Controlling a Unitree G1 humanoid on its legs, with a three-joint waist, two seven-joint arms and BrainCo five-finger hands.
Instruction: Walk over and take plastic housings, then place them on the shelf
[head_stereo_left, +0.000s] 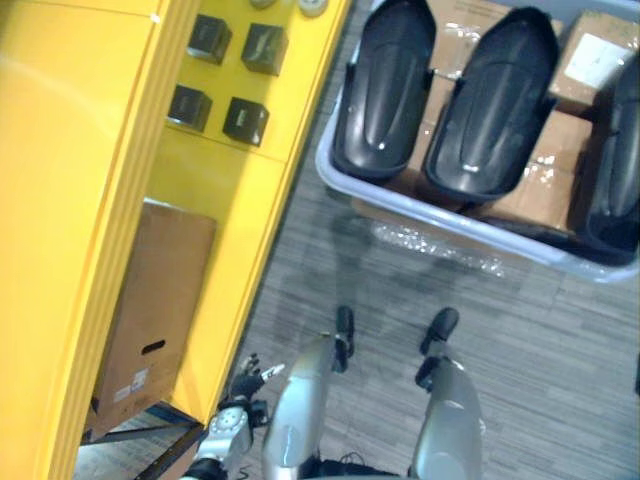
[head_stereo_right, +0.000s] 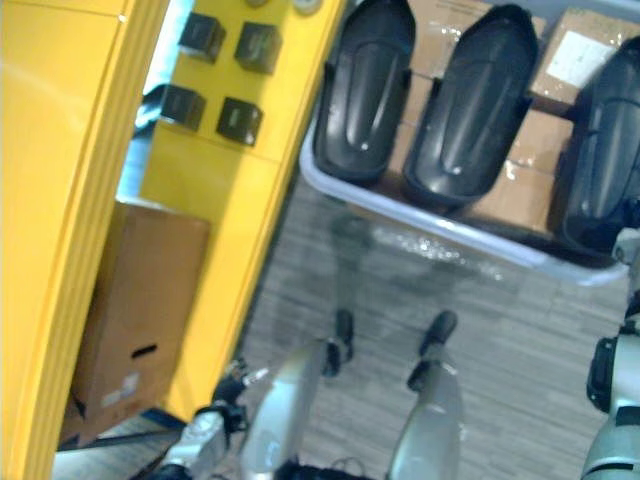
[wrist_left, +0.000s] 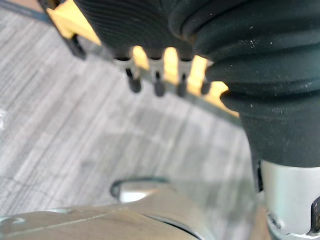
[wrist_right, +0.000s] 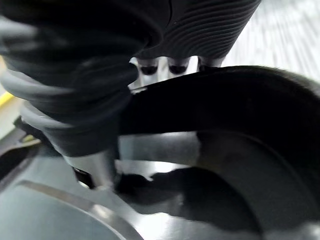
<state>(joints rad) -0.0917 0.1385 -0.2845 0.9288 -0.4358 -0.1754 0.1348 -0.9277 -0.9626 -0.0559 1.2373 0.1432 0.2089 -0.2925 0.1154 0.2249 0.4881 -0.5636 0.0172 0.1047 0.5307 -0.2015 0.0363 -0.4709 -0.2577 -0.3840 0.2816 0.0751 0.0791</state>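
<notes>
Grey floor (head_stereo_left: 520, 330) | housings (head_stereo_left: 495, 100) being propped in bin (head_stereo_left: 440, 215), likely for easy reach | left hand (head_stereo_left: 243, 383) being hung slack, empty | right hand (wrist_right: 175, 62): closing on a housing

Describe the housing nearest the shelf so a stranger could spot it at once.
Find the pale grey plastic bin beside the yellow metal shelf. Inside stands a row of glossy black elongated plastic housings; the end housing is the one nearest the shelf.

Rightmost plastic housing (head_stereo_left: 622, 170) cut by frame edge; cardboard box (head_stereo_left: 150, 320) partly hidden behind yellow shelf upright (head_stereo_left: 60, 250).
</notes>
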